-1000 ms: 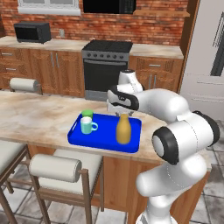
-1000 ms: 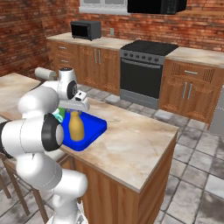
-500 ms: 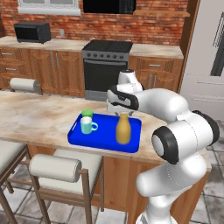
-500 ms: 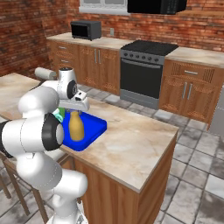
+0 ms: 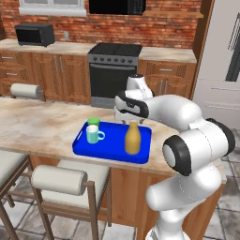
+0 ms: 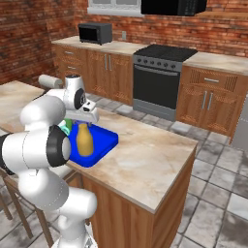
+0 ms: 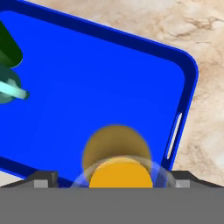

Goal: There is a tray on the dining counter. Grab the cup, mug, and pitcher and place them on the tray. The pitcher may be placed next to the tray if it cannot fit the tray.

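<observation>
Since the pitcher [image 5: 132, 138] stands upright on the tray [image 5: 110, 151], right of the mug [image 5: 94, 136] and cup [image 5: 93, 122], your claw [image 5: 125, 118] sits spread apart above its neck, gripping nothing.

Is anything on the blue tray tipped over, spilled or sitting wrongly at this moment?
Nothing stands out. The pitcher, the mug and the cup all stand upright inside the tray on the dining counter. The end effector is just above the pitcher's neck, its fingers apart on either side.
</observation>
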{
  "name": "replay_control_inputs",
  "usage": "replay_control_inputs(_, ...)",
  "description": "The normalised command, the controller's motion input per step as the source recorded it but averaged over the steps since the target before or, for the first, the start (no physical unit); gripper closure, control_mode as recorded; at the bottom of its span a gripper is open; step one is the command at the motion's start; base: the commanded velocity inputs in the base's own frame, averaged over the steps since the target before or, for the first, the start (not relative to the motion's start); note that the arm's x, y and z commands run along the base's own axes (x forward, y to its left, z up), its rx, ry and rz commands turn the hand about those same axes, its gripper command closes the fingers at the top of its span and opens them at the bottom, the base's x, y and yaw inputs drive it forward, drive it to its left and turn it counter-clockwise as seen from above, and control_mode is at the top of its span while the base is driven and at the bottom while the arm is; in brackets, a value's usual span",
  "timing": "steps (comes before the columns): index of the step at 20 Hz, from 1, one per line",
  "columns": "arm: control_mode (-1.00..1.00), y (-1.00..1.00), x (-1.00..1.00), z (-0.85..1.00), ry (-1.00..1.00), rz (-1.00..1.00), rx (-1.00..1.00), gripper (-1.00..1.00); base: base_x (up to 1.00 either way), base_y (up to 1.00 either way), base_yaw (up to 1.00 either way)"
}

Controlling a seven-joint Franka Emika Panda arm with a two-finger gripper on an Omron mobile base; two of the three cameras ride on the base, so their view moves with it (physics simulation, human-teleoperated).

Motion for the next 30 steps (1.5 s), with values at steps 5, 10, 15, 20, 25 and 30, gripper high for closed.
replay_control_inputs(5,-1.00,0.00,0.00,0.31,0.00,0.00,0.00,-1.00,0.00,0.00,0.00)
replay_control_inputs(10,-1.00,0.00,0.00,0.41,0.00,0.00,0.00,-1.00,0.00,0.00,0.00)
replay_control_inputs(15,-1.00,0.00,-0.13,0.48,0.00,0.00,0.00,-1.00,0.00,0.00,0.00)
replay_control_inputs(20,-1.00,-0.02,-0.49,0.46,0.00,0.00,0.00,-1.00,0.00,0.00,0.00)
replay_control_inputs(25,-1.00,-0.19,-0.77,0.48,0.00,0.00,0.00,-1.00,0.00,0.00,0.00)
replay_control_inputs(30,-1.00,-0.41,-0.80,0.31,0.00,0.00,0.00,-1.00,0.00,0.00,0.00)
